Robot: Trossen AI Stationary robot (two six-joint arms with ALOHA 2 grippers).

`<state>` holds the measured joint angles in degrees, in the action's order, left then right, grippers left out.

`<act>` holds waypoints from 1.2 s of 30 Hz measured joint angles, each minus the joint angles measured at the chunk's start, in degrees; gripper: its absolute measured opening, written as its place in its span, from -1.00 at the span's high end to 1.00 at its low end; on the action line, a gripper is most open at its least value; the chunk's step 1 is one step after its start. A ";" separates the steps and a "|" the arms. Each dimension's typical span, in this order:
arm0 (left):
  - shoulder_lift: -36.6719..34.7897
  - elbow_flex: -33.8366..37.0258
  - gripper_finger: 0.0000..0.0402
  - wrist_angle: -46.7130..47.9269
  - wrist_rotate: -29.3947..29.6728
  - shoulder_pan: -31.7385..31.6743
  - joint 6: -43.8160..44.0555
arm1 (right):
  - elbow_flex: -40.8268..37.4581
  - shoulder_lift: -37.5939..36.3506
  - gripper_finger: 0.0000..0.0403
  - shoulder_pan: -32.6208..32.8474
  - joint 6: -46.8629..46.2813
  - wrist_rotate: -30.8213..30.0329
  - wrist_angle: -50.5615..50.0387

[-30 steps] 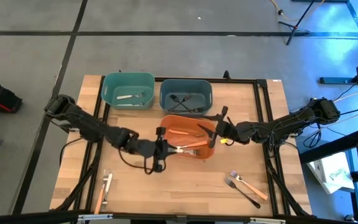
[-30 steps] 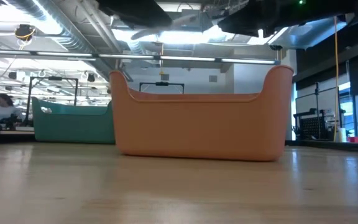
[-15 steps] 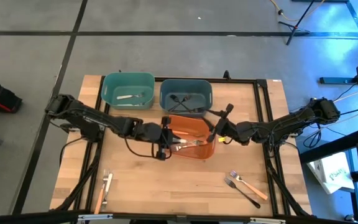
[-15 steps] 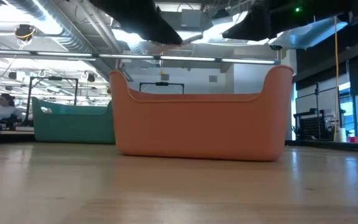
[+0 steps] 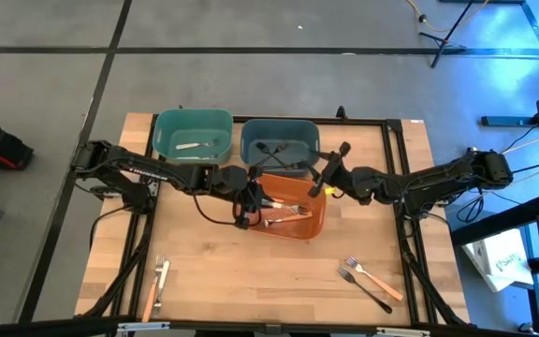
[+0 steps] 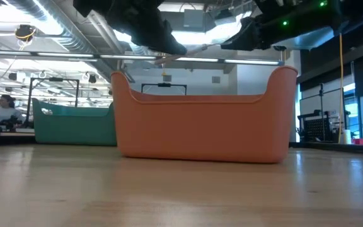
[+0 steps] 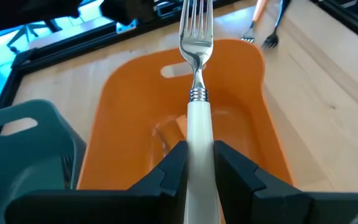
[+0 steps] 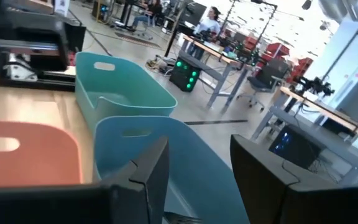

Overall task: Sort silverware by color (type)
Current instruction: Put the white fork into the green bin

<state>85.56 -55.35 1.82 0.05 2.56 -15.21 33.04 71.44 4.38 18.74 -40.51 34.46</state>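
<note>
My left gripper (image 5: 254, 197) hovers over the left end of the orange bin (image 5: 309, 192), shut on a white-handled fork (image 7: 197, 93) whose tines (image 7: 196, 22) point out over the bin. My right gripper (image 5: 327, 177) is open above the gap between the orange bin and the blue-grey bin (image 5: 280, 142), touching nothing; its own view shows its fingers apart (image 8: 197, 180). Silverware lies in the orange bin (image 5: 286, 219). A white utensil (image 5: 195, 144) lies in the teal bin (image 5: 193, 120), and black ones (image 5: 274, 148) in the blue-grey bin. My left gripper pinches the fork's white handle (image 7: 198, 134) between its two fingers (image 7: 166, 177), a little behind the metal neck. The fingers lie along the fork, which sticks out level ahead of them, lifted clear above the orange bin.
Two forks, one orange-handled (image 5: 374, 276) and one black (image 5: 363, 287), lie on the table near its right near corner. A white utensil (image 5: 162, 278) and an orange-handled one (image 5: 150, 301) lie near the left near corner. The low view shows the orange bin (image 6: 203, 123) filling the middle.
My left gripper, carrying the fork, has moved toward the far edge and right, over the orange bin. My right gripper has drawn back toward the far edge, toward the blue-grey bin.
</note>
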 joint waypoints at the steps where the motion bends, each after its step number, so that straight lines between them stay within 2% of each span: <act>1: 0.00 0.00 0.70 0.00 -0.50 -0.22 -0.18 | 0.00 0.00 0.20 -0.37 -0.30 0.00 0.02; 7: 0.00 0.00 0.70 0.23 -1.11 -0.58 0.05 | 0.00 0.00 0.20 -1.08 -0.84 -0.37 0.52; 15: 0.00 0.95 0.70 0.14 -1.08 -0.58 0.10 | 0.00 0.00 0.20 -1.07 -8.03 -0.38 -3.46; 22: 0.00 3.37 0.70 0.11 -1.05 -0.58 3.17 | 0.00 0.00 0.20 -1.04 -8.70 -0.39 -3.55; 33: 0.00 4.44 0.70 -2.42 -1.11 -0.58 3.09 | 0.00 0.00 0.20 -1.04 -11.32 -0.36 -4.52; 36: 0.48 4.44 0.70 -3.38 -1.20 -0.73 2.61 | 0.00 0.00 0.20 -1.20 -13.27 1.35 -4.36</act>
<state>86.04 -50.92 -1.56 -1.15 1.83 -12.60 33.04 71.44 3.18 5.47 -39.15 30.10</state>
